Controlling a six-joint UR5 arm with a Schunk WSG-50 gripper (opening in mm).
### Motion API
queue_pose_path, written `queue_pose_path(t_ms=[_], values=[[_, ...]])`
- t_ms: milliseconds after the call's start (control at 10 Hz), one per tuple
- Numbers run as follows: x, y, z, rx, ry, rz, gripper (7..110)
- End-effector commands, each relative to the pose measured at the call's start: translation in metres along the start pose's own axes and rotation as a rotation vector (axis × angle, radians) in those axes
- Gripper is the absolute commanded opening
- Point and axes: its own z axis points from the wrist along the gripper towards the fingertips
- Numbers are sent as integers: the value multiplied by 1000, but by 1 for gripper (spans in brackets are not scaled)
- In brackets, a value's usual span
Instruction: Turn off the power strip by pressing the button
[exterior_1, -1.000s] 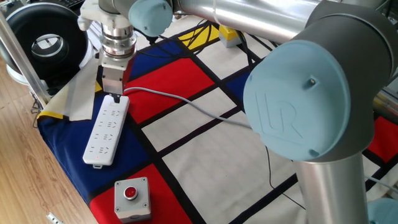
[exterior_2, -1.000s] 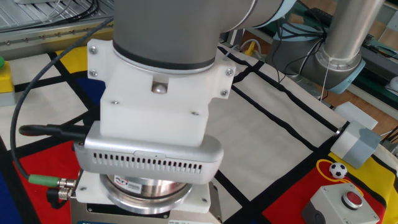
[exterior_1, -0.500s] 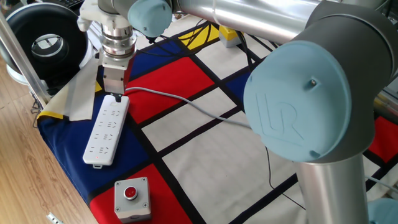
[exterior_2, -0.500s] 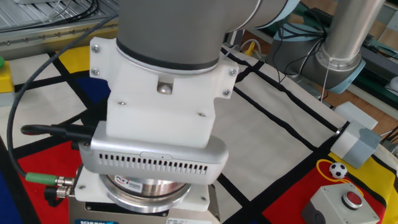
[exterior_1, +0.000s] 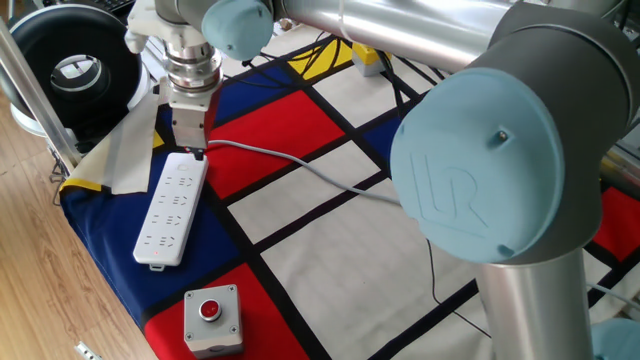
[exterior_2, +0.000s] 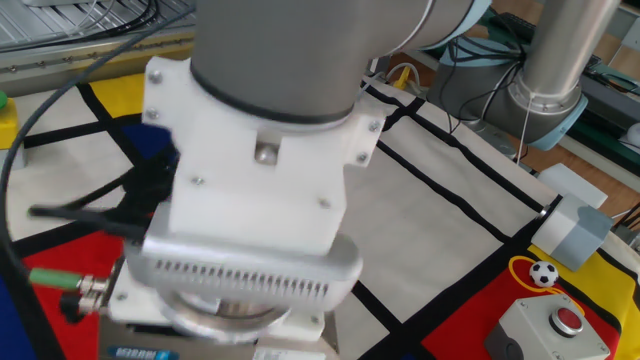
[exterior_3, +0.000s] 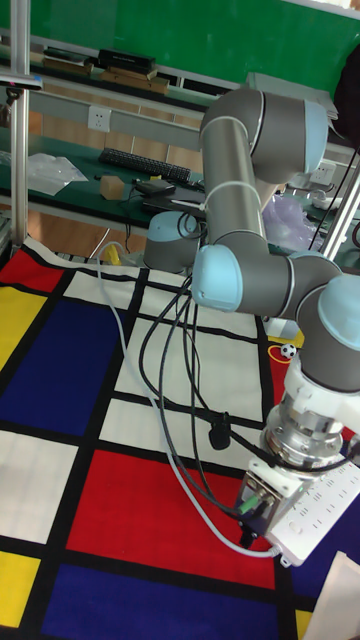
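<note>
The white power strip (exterior_1: 171, 209) lies flat on the blue patch near the table's left edge, and its pale grey cable (exterior_1: 300, 165) runs off to the right. My gripper (exterior_1: 193, 150) points straight down over the strip's cable end, its tips just above or at the strip's face. The button is in view beside the gripper there. The tall fixed view shows the gripper (exterior_3: 262, 507) against the strip (exterior_3: 322, 505) at the bottom right. In the other fixed view the wrist fills the frame, blurred, and hides the strip. No view shows the gap between the fingertips.
A grey box with a red button (exterior_1: 212, 318) stands near the front edge below the strip; it also shows as (exterior_2: 545, 325). A grey cloth (exterior_1: 122, 150) lies left of the strip. A black round device (exterior_1: 75, 68) sits beyond the table's left edge. A small ball (exterior_2: 543, 273) lies nearby.
The gripper has moved slightly at the strip's cable end. In the other fixed view the wrist has shifted and gone blurry. The strip has not moved.
</note>
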Motion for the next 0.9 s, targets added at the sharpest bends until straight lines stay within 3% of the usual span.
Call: queue_pose_path(t_ms=[0, 200, 500, 800], values=[[-31, -2, 20, -39, -31, -11, 88], [-40, 2, 21, -44, -39, -19, 88], [-28, 10, 2, -48, -37, -22, 88], [-39, 8, 14, -56, -46, -32, 88]])
